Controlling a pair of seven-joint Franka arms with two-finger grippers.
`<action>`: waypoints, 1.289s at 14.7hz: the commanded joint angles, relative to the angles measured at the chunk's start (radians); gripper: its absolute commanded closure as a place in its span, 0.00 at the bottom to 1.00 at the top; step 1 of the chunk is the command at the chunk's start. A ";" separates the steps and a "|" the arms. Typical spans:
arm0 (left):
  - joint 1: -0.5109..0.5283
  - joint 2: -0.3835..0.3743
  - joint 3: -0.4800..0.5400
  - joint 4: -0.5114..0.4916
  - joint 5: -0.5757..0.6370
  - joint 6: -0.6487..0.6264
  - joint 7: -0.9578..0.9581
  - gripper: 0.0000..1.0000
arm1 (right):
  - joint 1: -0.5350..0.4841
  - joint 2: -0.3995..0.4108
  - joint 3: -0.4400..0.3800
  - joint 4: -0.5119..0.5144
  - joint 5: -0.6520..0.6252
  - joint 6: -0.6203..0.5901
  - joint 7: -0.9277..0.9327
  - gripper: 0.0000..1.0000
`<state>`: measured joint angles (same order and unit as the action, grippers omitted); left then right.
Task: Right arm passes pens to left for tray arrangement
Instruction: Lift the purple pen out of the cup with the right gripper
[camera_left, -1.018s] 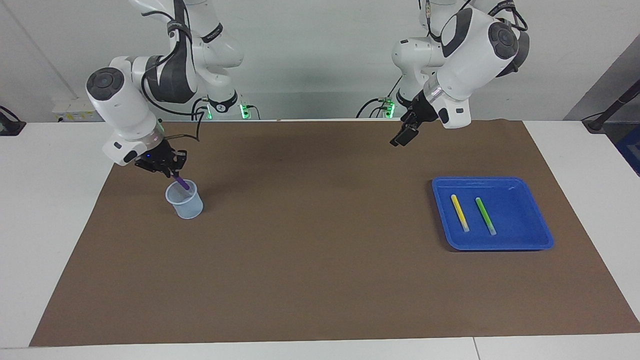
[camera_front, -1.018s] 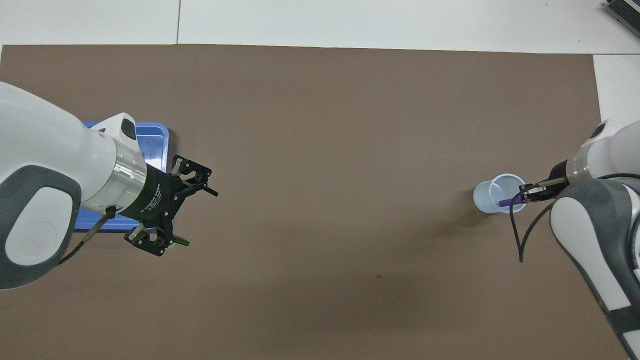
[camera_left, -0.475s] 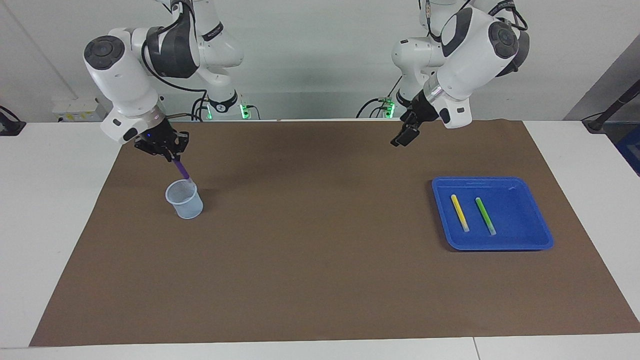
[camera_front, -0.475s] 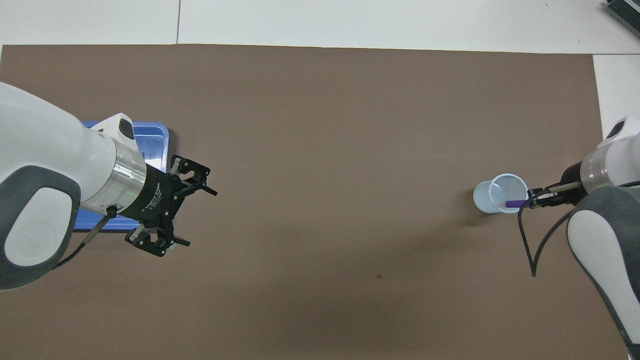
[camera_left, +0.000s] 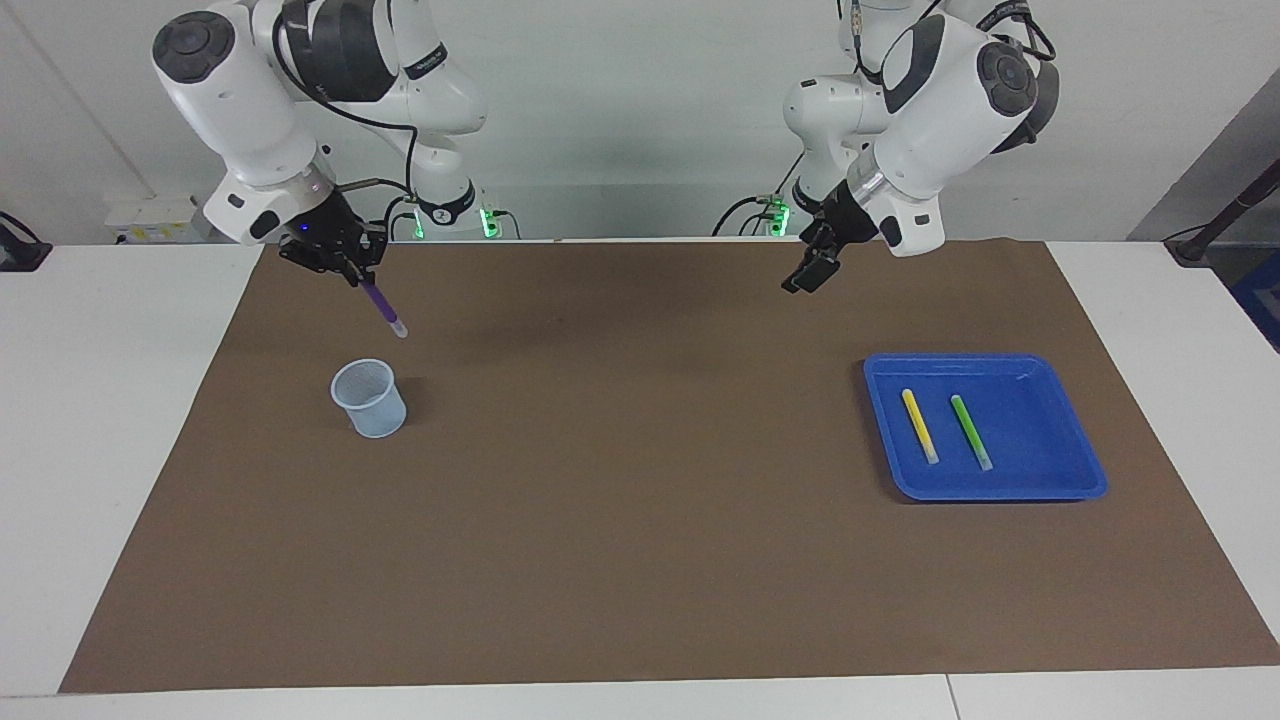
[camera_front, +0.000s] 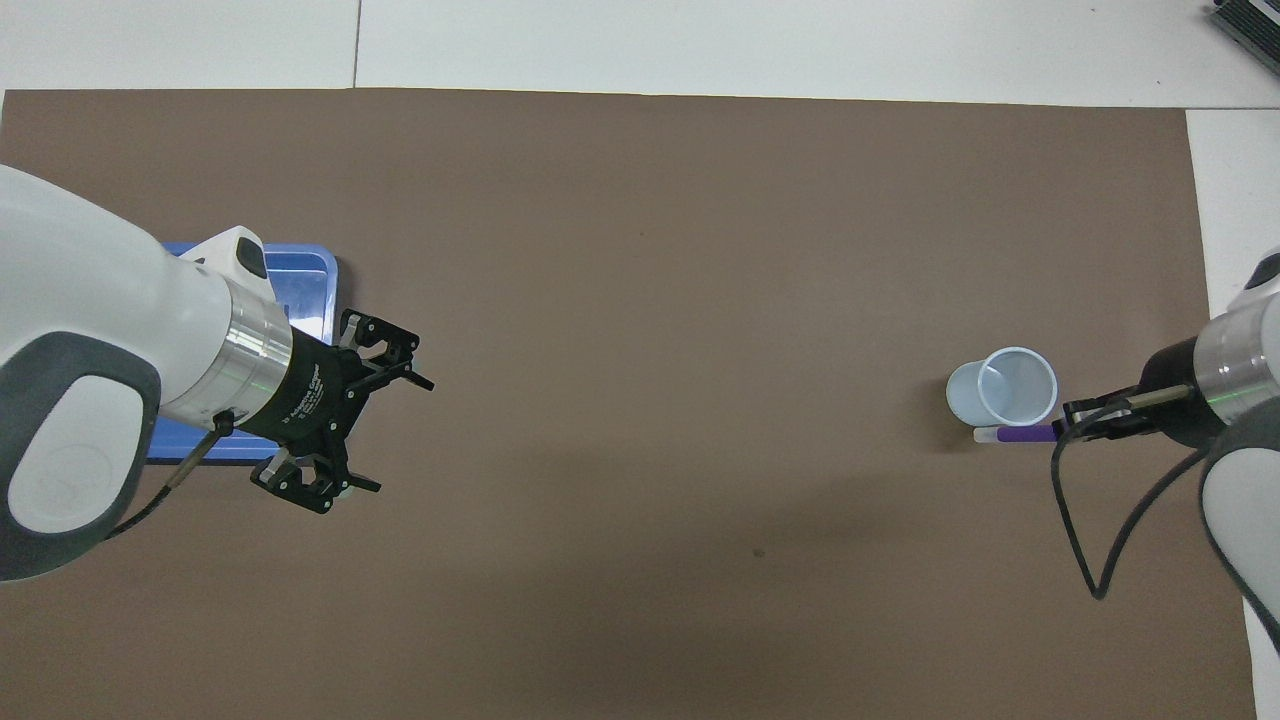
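Two pens lie in the tray; right gripper, jaws clamping the purple pen over the worktop, must carry it to the waiting left gripper, jaws spread wide.

I see a white tabletop covered by a wide brown mat. On the mat stand a pale translucent cup toward the right arm's end and a blue tray toward the left arm's end, well apart.

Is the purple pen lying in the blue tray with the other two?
No: the right gripper holds the purple pen in the air near the cup; the blue tray holds only the yellow pen and green pen.
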<state>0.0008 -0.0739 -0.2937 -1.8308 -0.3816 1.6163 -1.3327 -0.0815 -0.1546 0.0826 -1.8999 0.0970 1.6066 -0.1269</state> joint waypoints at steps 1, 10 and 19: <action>-0.010 -0.040 0.010 -0.048 -0.013 0.036 -0.013 0.00 | -0.009 -0.013 0.003 0.007 0.099 -0.030 -0.005 1.00; -0.010 -0.041 0.010 -0.053 -0.014 0.040 -0.016 0.00 | -0.007 -0.026 0.006 -0.008 0.364 -0.068 -0.008 1.00; -0.016 -0.041 0.008 -0.071 -0.037 0.132 -0.150 0.00 | -0.004 -0.052 0.009 -0.056 0.601 -0.096 -0.014 1.00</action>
<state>0.0008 -0.0772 -0.2948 -1.8569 -0.3885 1.7015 -1.4272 -0.0791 -0.1667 0.0855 -1.9072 0.6369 1.5111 -0.1270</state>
